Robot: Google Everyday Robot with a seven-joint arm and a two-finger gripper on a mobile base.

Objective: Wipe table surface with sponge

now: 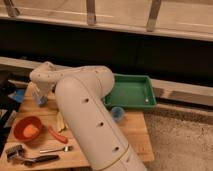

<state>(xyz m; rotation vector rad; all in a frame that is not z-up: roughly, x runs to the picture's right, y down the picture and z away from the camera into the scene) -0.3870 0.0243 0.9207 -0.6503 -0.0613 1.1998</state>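
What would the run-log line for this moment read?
pincer: low over table surface far-left corner, at sponge, contact unclear | green tray: right rear | blue cup: near tray's front edge

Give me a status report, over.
The tool low at back-left corner. The sponge at its tip, above the table surface. Nearby: orange bowl, blue cup.

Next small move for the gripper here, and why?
Probably a short sideways wipe toward the green tray: the gripper sits low at the far left of the table surface, the sponge at its tip, and the orange bowl lies nearer the front.
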